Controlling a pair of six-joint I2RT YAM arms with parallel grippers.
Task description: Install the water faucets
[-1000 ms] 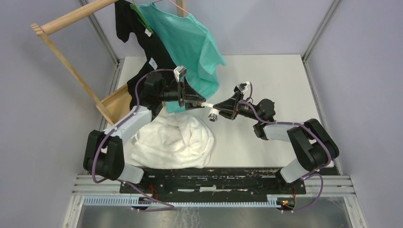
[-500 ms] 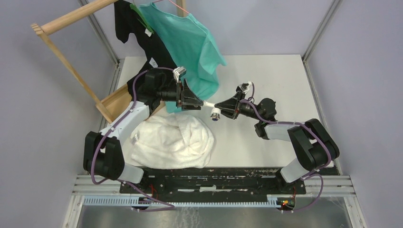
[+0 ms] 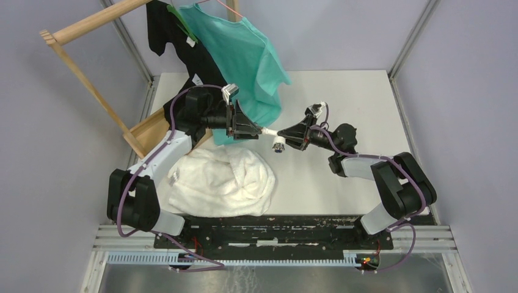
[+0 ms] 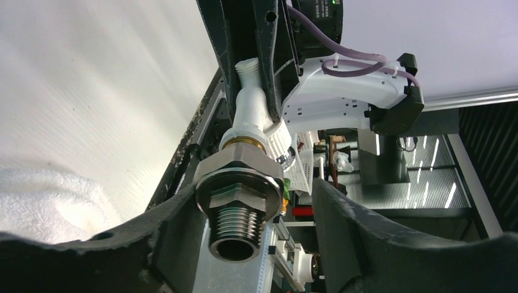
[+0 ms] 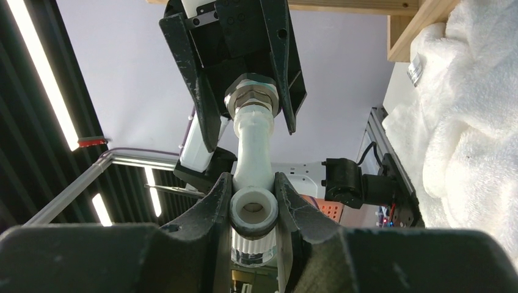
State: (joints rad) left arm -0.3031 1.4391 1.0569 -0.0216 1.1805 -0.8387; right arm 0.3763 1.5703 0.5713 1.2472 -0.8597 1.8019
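Note:
The white plastic spout [image 3: 269,132] is held in the air between the two arms, above the table. My right gripper [image 3: 283,135] is shut on its round open end [image 5: 253,210]. The ribbed white knob [image 3: 279,145] hangs below. The silver threaded fitting [image 4: 239,201] sits on the spout's other end [image 5: 250,94]. My left gripper [image 3: 256,129] is open around the fitting. In the left wrist view the fitting lies near the left finger [image 4: 177,210], with a gap to the right one [image 4: 342,213]. The blue dot is not visible.
A crumpled white towel [image 3: 214,177] lies under the left arm. A teal shirt [image 3: 244,55] and a black shirt [image 3: 201,76] hang from a wooden rack [image 3: 91,85] at the back left, close behind the left gripper.
The right gripper and the faucet have shifted slightly towards the back. The left wrist has turned a little about the fitting.

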